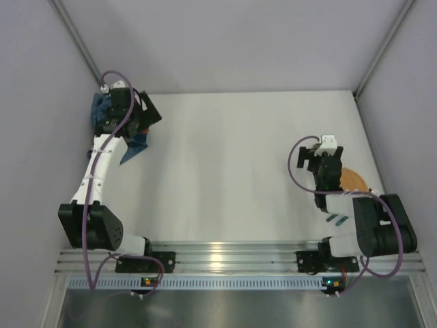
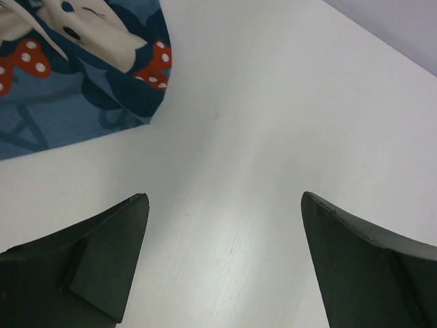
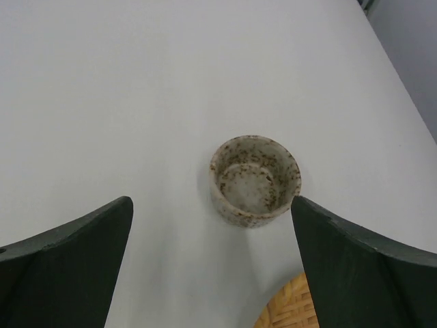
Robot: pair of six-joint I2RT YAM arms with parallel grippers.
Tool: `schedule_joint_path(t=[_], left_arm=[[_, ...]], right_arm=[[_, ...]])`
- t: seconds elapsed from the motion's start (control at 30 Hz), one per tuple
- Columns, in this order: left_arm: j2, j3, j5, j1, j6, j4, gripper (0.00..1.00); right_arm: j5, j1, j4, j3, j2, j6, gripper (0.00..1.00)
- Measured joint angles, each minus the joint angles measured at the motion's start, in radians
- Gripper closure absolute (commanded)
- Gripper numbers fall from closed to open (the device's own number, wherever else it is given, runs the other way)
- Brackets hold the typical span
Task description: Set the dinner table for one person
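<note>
The dinner table (image 1: 232, 171) spans the space beyond the ribbed rail (image 1: 225, 256) at its near edge. Near its far left corner the left gripper (image 2: 224, 205) gapes beside a blue printed cloth (image 2: 82, 75); by the right edge the right gripper (image 3: 210, 205), jaws apart, hovers above a speckled cup (image 3: 254, 181).

No readable text, labels, brands or numbers, only a cartoon print on the blue cloth placemat (image 2: 75, 68)

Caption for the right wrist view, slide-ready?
Right gripper, jaws open, facing a speckled cup on the white dinner table; woven mat edge beside it.
</note>
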Motion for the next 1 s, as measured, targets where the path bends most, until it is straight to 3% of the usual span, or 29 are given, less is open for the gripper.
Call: schedule_joint_path(t=[0.13,0.3,0.37,0.5,0.7,1.0], left_arm=[[0.071,-0.004,0.136,0.032,-0.05,0.021,0.02],[0.305,0.136,0.082,0.064,-0.075,-0.039,0.02],[0.412,0.238,0.043,0.071,-0.089,-0.085,0.02],[0.555,0.413,-0.009,0.087,-0.144,-0.129,0.02],[0.697,0.629,-0.15,0.111,-0.245,-0.249,0.02],[0.733,0.486,-0.197,0.183,-0.345,-0.265,0.04]], right_arm=[[-0.028,0.082,-0.399,0.236,-0.105,0.0,0.0],[-0.107,0.141,-0.843,0.793,-0.113,0.106,0.0],[-0.144,0.143,-0.93,0.913,-0.129,0.29,0.0],[-0.385,0.087,-1.087,0.892,-0.16,0.572,0.0],[-0.43,0.129,-1.464,0.835,-0.068,0.573,0.0],[-0.453,0.132,-1.614,0.716,-0.218,0.555,0.0]])
